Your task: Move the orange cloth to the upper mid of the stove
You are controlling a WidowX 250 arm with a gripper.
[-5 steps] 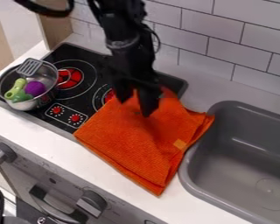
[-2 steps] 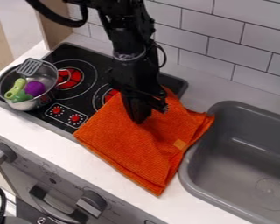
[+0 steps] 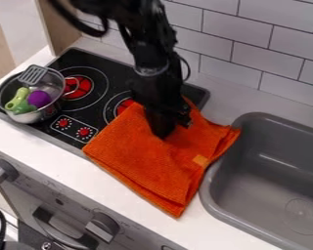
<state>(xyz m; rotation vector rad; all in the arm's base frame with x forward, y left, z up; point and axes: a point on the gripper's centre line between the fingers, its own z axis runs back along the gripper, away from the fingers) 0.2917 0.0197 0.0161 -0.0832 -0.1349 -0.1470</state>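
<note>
Gripper, black two-finger (image 3: 163,135): closure I cannot determine; orange woven cloth (image 3: 152,166) could slip from shallow pinching.

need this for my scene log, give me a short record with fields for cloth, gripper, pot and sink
cloth: orange cloth, partly on the stove, partly on the counter
gripper: black gripper, over the cloth's upper part
pot: metal pot, on the stove's left side, with a purple item and green items inside
sink: gray sink, right of the cloth
</note>
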